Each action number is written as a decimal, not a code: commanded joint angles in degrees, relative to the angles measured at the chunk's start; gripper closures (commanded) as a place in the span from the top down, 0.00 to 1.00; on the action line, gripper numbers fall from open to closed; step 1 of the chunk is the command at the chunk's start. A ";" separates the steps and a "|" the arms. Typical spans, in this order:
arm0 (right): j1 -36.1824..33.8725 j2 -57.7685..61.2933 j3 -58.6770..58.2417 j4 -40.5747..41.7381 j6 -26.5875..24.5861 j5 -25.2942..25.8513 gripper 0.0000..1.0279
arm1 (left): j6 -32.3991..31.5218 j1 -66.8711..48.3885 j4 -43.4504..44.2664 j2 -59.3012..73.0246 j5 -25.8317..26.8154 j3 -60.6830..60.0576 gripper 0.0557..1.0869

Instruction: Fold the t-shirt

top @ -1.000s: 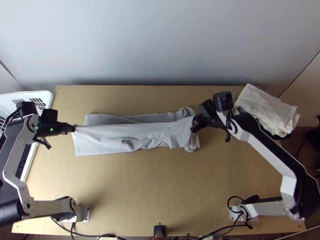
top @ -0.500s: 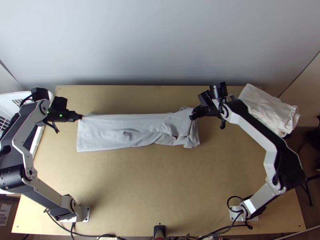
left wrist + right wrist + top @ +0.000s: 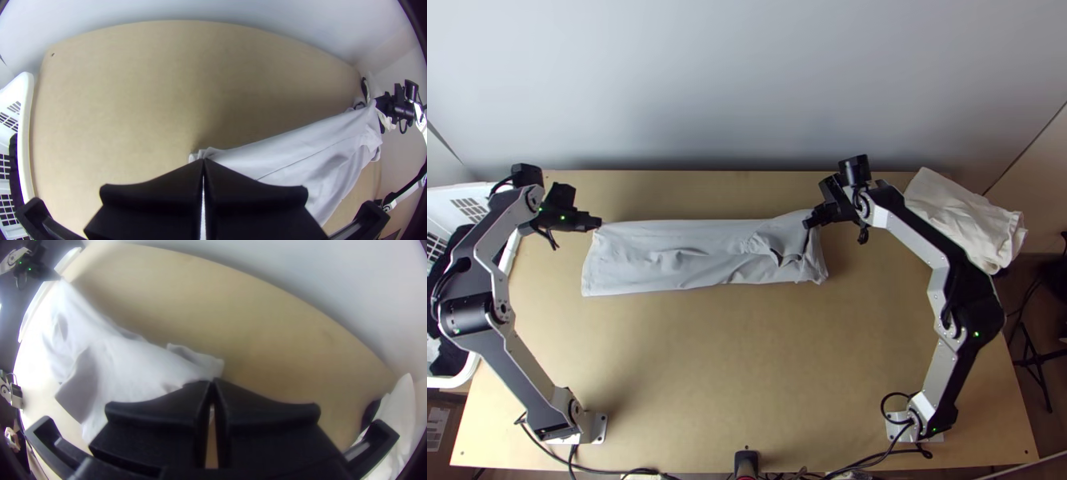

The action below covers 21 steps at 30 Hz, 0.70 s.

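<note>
Seen from above, a pale grey t-shirt (image 3: 659, 260) lies as a long, layered strip across the far half of a light wooden table (image 3: 747, 352), between two robot claws. The left gripper (image 3: 598, 223) pinches its far corner on the left; the right gripper (image 3: 809, 223) grips the far edge at the other end, beside a loose, rumpled flap. A white laundry basket (image 3: 469, 364) stands at the left, and folded white cloth (image 3: 963, 216) lies at the far right. Against the frame from a second ago, both claws are farther from the arms' bases, the left one also closer to the middle. The upper layer they hold, then stretched across the strip with grey fabric beyond it, now covers that fabric and runs along the far edge.

In the left wrist view, the left gripper (image 3: 203, 162) has its fingers pressed together on the shirt's corner, with the fabric running away toward the right gripper.

In the right wrist view, the right gripper (image 3: 213, 381) clamps the shirt's edge at its fingertips, creased fabric spilling beside them.
</note>
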 commanded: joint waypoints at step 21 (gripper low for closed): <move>0.45 -4.20 3.10 -2.65 4.28 -0.15 0.90 | -3.29 -0.81 -4.79 -6.33 -1.45 -3.96 0.95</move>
